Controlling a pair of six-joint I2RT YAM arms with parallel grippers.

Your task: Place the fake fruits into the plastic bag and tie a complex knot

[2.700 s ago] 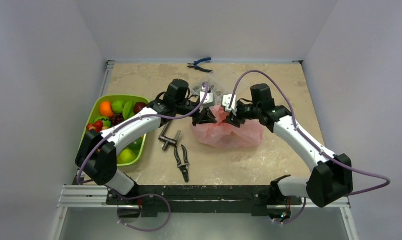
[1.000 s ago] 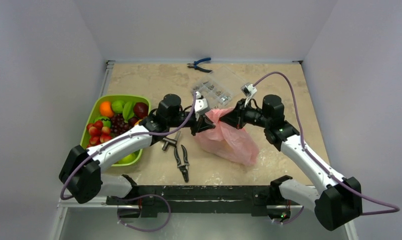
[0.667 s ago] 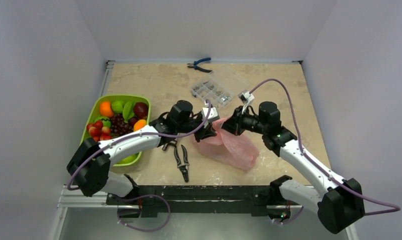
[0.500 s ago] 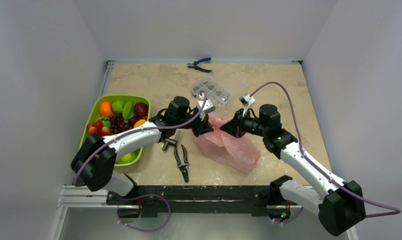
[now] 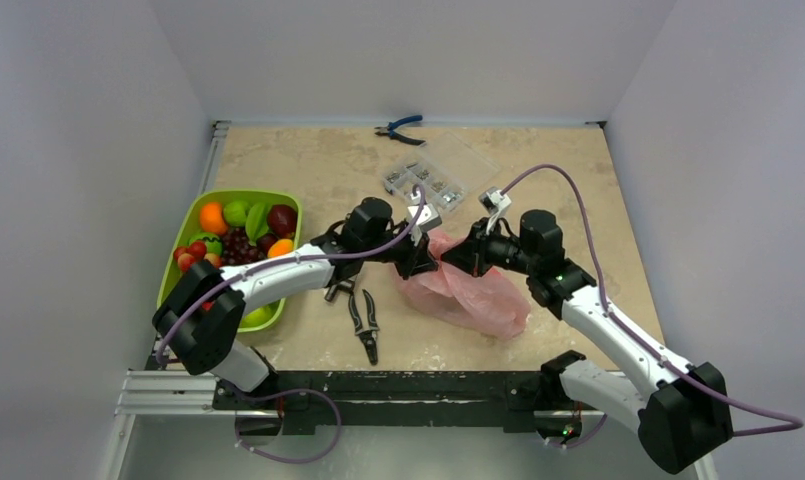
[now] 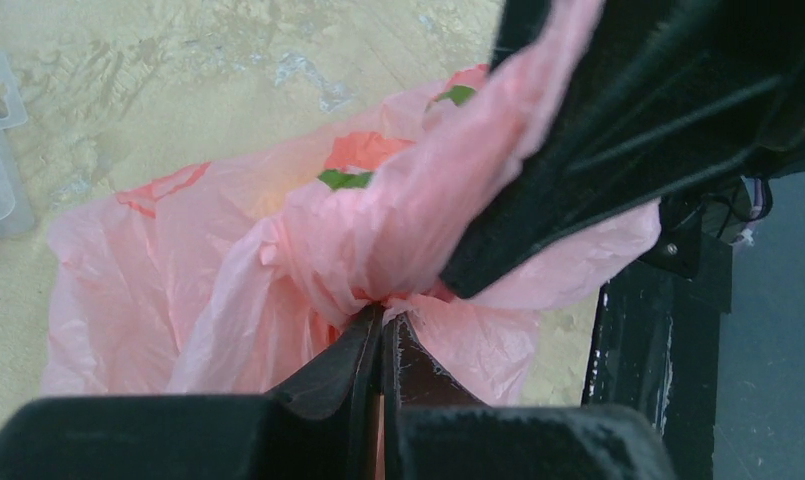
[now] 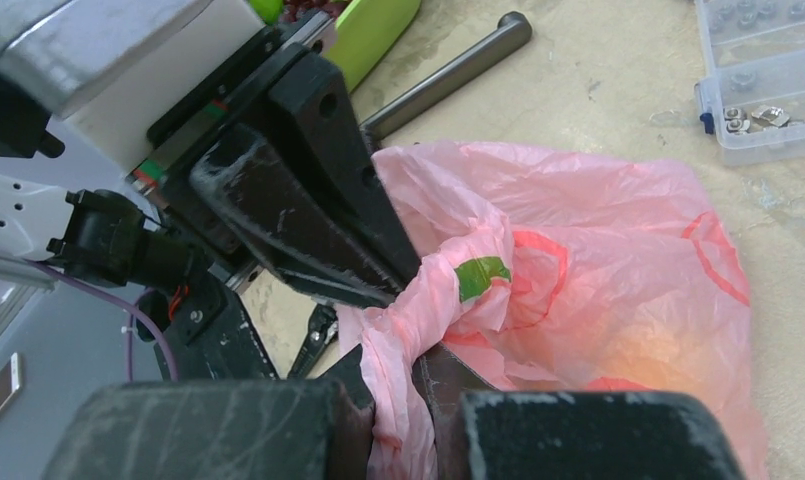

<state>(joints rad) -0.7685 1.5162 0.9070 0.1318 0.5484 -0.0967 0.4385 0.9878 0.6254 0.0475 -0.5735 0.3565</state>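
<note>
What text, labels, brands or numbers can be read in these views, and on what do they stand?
No text can be read in any view.
Pink plastic bag: red and green printed marks on crumpled film, no letters legible.
Clear parts box: no label visible, too small to tell more.

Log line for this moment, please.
left tool: shut on plastic bag | right tool: shut on plastic bag | fake fruits: many in green tray

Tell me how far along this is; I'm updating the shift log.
Done: the bag is twisted at its neck. In hand: left gripper and right gripper both clamp that twist. Remaining: many fruits sit in the tray; tying looks unfinished.
</note>
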